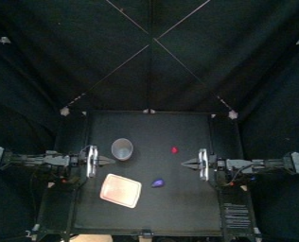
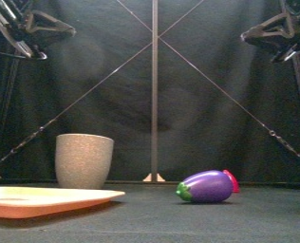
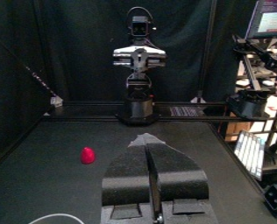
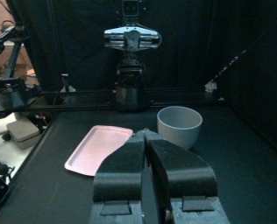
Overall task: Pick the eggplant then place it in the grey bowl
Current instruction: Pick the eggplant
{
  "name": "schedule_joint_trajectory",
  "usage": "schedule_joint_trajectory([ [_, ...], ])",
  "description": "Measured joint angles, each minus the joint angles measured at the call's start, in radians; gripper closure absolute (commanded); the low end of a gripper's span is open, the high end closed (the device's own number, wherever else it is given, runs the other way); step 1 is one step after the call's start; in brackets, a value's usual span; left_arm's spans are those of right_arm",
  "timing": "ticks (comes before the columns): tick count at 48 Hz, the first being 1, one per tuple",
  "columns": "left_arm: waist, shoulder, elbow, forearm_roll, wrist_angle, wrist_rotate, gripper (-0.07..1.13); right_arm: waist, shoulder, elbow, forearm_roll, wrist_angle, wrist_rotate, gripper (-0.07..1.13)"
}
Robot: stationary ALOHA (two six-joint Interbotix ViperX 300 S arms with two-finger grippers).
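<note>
The purple eggplant (image 1: 157, 181) (image 2: 206, 187) lies on its side on the table, right of the pink tray. The tall grey speckled cup (image 1: 122, 147) (image 2: 84, 159) (image 4: 180, 127) stands upright behind the tray, toward the back left. My left gripper (image 1: 96, 163) (image 3: 149, 145) hovers at the table's left side with its jaws shut and empty. My right gripper (image 1: 190, 163) (image 4: 147, 140) hovers at the right side, also shut and empty. Both hang high above the table in the front view, well apart from the eggplant. Neither wrist view shows the eggplant.
A flat pink tray (image 1: 120, 189) (image 2: 45, 199) (image 4: 100, 147) lies front left. A small red toy (image 1: 175, 149) (image 3: 88, 156) sits behind the eggplant, toward the back right; in the front view it peeks out just behind the eggplant's end.
</note>
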Motion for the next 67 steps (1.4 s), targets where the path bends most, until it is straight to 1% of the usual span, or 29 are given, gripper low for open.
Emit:
schedule_joint_trajectory([
  [4,0.011,-0.002,0.014,0.003,-0.005,0.006,1.12,-0.002,0.011,-0.003,0.003,0.002,0.002,1.05],
  [12,0.023,-0.006,0.02,0.008,-0.006,0.006,1.09,0.006,0.112,-0.051,0.015,0.005,0.04,1.01],
  [18,0.025,-0.008,0.02,0.009,-0.008,0.006,1.09,0.054,0.256,-0.1,0.014,0.037,0.038,0.98],
  [22,0.023,-0.008,0.02,0.015,-0.008,0.006,1.09,0.089,0.359,-0.137,0.011,0.08,0.043,0.93],
  [25,0.025,-0.008,0.023,0.018,-0.008,0.005,1.09,0.106,0.425,-0.16,0.008,0.11,0.041,0.84],
  [27,0.025,-0.009,0.025,0.021,-0.008,0.006,1.09,0.112,0.468,-0.175,0.008,0.132,0.041,0.77],
  [28,0.025,-0.008,0.025,0.023,-0.008,0.006,1.09,0.114,0.486,-0.183,0.008,0.141,0.041,0.7],
  [29,0.025,-0.008,0.025,0.025,-0.008,0.006,1.09,0.115,0.509,-0.19,0.009,0.149,0.041,0.68],
  [30,0.025,-0.008,0.025,0.025,-0.008,0.006,1.09,0.115,0.529,-0.195,0.008,0.156,0.041,0.61],
  [38,0.025,-0.009,0.025,0.028,-0.006,0.006,1.09,0.115,0.672,-0.247,0.009,0.183,0.043,0.21],
  [42,0.023,-0.009,0.025,0.029,-0.008,0.006,1.09,0.115,0.727,-0.268,0.011,0.187,0.041,0.04],
  [44,0.025,-0.011,0.025,0.029,-0.008,0.006,1.09,0.115,0.753,-0.281,0.011,0.189,0.041,0.0],
  [52,0.025,-0.011,0.026,0.032,-0.008,0.006,1.09,0.115,0.854,-0.324,0.009,0.21,0.041,0.02],
  [67,0.025,-0.011,0.029,0.032,-0.006,0.006,1.09,0.112,1.02,-0.402,0.014,0.268,0.041,0.02],
])
